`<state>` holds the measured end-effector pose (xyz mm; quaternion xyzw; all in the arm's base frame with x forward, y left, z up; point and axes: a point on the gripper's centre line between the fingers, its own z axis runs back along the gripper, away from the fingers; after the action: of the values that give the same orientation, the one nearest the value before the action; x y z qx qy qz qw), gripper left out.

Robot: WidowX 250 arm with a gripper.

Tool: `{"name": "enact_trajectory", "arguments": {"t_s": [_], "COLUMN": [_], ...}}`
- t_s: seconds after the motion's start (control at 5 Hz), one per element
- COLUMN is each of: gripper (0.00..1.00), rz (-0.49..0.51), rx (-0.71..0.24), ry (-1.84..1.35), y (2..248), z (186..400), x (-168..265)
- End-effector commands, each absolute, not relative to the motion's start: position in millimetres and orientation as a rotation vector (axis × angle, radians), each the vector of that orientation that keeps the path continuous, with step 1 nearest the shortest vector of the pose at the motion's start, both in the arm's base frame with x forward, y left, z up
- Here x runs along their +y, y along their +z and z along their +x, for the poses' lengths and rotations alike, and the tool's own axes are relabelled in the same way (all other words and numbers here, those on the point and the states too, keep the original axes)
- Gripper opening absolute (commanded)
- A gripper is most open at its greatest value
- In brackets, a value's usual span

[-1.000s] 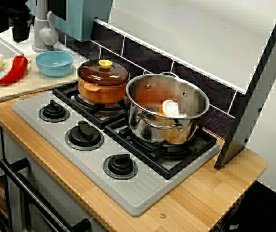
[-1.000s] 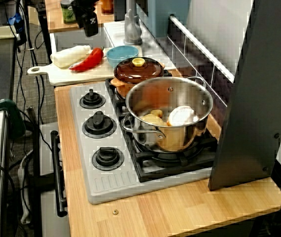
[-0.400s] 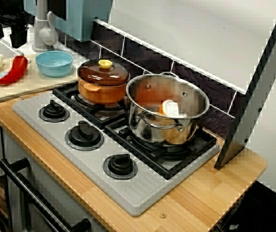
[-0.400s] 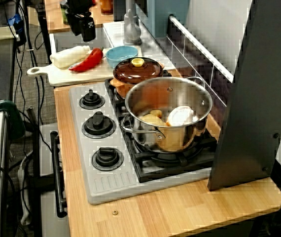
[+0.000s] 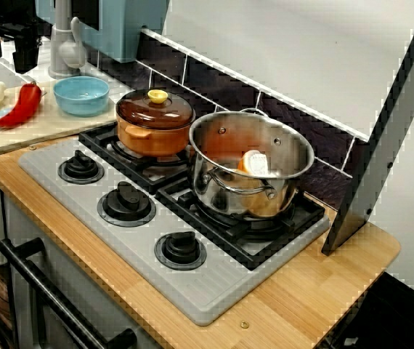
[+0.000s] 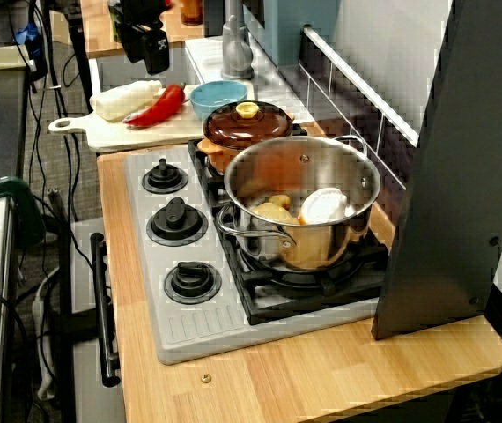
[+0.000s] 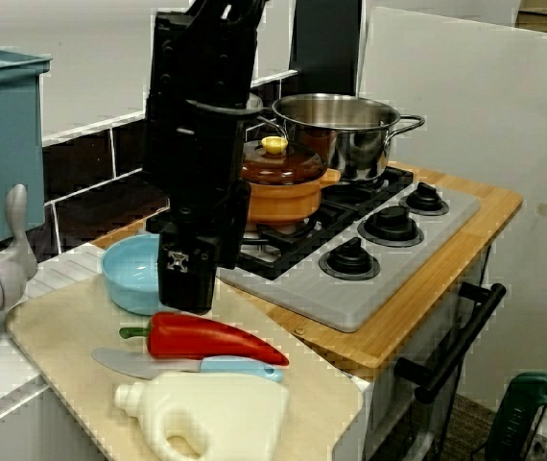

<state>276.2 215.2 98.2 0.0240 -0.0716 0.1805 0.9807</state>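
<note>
My gripper (image 5: pixel 6 58) hangs above the far end of a wooden cutting board (image 5: pixel 47 123), its two black fingers apart and nothing between them. In the view from the sink end the gripper (image 7: pixel 188 300) hovers just over a red pepper (image 7: pixel 206 338), beside a light blue bowl (image 7: pixel 131 276). The pepper (image 5: pixel 18 104) lies next to a white bottle (image 7: pixel 211 418) and a blue-handled knife (image 7: pixel 192 365). In the view along the counter the gripper (image 6: pixel 148 55) is above and behind the pepper (image 6: pixel 156 106).
On the stove (image 5: pixel 134 240) stand an orange pot with a brown lid (image 5: pixel 154 120) and a steel pot (image 5: pixel 250 163) holding food. A grey faucet (image 5: pixel 65 43) rises behind the bowl. A dark slanted panel (image 5: pixel 381 145) stands at the counter's right end.
The gripper has shifted a little left and down over the cutting board, mostly in the earlier half second. Nothing else has moved.
</note>
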Motion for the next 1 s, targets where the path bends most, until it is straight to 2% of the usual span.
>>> {"name": "enact_trajectory", "arguments": {"t_s": [0.0, 0.4, 0.8], "gripper": [1.0, 1.0, 1.0], "rz": [0.085, 0.068, 0.047], "rx": [-0.142, -0.15, -0.183], "ry": [0.437, 0.496, 0.486], "y": [126, 121, 109], "z": [270, 261, 259], "x": [250, 269, 262]}}
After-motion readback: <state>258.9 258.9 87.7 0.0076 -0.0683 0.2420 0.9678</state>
